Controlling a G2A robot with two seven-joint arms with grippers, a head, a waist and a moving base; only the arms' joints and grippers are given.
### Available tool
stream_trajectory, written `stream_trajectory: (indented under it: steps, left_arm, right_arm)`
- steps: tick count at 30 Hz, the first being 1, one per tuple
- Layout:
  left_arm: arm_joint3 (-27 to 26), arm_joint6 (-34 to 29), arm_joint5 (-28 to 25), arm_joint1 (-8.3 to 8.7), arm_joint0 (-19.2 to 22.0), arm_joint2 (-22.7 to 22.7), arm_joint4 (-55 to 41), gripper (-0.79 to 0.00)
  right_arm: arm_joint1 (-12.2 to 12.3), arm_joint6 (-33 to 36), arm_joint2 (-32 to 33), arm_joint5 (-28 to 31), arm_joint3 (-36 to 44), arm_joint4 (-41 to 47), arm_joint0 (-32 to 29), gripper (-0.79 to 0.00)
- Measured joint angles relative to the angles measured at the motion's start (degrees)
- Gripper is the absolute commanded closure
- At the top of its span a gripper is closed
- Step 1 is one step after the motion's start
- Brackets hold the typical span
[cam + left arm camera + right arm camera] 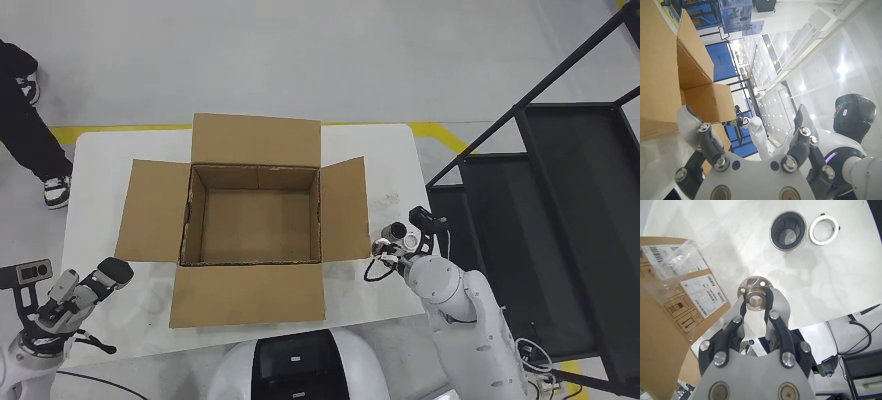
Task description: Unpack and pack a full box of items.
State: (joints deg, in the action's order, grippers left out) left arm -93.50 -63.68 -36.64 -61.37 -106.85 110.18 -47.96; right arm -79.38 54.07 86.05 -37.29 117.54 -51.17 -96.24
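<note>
**Right hand grips a metal fitting beside the empty box**

The right gripper [756,295] is clamped on a small metal fitting [753,283], a short sleeve with a drilled flange. Its two pads pinch the sleeve from either side. We see it held over the white table [100,170], just off the right-hand flap of the cardboard box [255,225]. Whether the flange touches the tabletop we cannot tell.

The left gripper [744,117] has its fingers spread wide with nothing between them. It sits near the table's front left corner, apart from the box.

The box stands in the middle of the table with all four flaps folded out, and its floor looks bare. Beyond the fitting, a black-lined metal cup [776,232] and a white ring [812,231] rest side by side on the table. A clear plastic bag [676,258] lies at the flap's edge.

With the box emptied and parts laid out, we judge this to be the turn between unpacking and packing, and we cannot say on which side of it the fitting is. If it is going down, it needs a spot clear of the cup and ring. If it is going in, the arm must lift it over the flap and bag, then lower it onto the box floor before letting go.
</note>
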Motion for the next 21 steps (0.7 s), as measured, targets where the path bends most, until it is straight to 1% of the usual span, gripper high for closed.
stream_trajectory:
  steps: [5, 11, 16, 21]
  left_arm:
    - [0.0, 0.0, 0.0, 0.00, 0.0, 0.0, 0.0, -0.785]
    - [0.0, 0.0, 0.0, 0.00, 0.0, 0.0, 0.0, -0.785]
    - [0.0, 0.0, 0.0, 0.00, 0.0, 0.0, 0.0, -0.785]
    - [0.0, 0.0, 0.0, 0.00, 0.0, 0.0, 0.0, -0.785]
  right_arm:
    - [0.4, -1.3, 3.3, 2.0, 6.7, 1.4, -1.8, 0.000]
    - [0.3, -7.2, 3.8, 4.2, 12.7, 4.1, -0.8, 0.000]
    - [0.3, -11.9, 2.7, 11.0, 15.4, 7.6, 1.8, 0.000]
    - [0.4, -12.6, -1.0, 18.6, 14.4, 10.9, 6.2, 0.000]
